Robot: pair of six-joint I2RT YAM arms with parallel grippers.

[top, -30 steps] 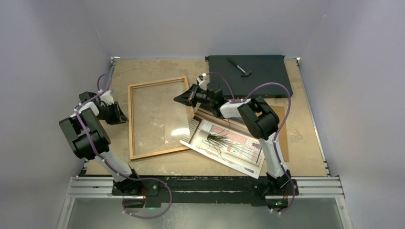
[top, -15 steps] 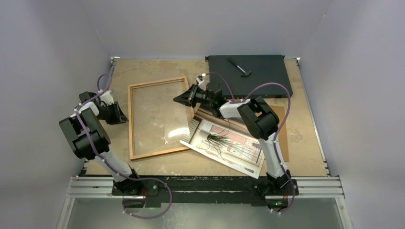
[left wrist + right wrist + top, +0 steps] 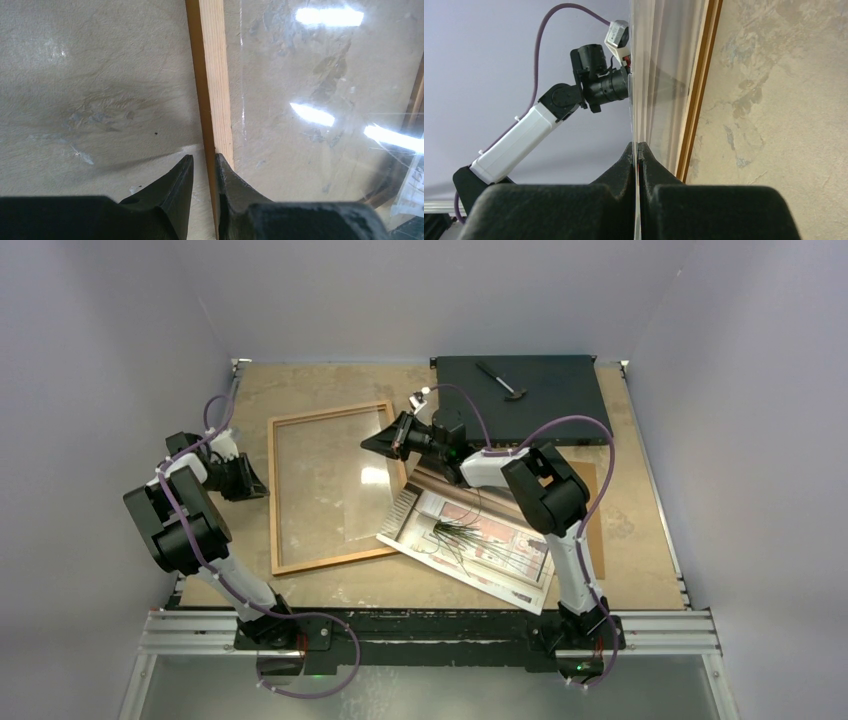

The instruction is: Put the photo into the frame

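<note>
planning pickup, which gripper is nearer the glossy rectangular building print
Right: the right gripper, pinching the clear pane, is past the print's far corner; the left gripper is at the orange-brown wooden frame's left rail.

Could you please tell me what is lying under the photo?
A brown board shows past the photo's right and far edges. How far it runs underneath cannot be seen, because the photo and the right arm cover it.
</note>
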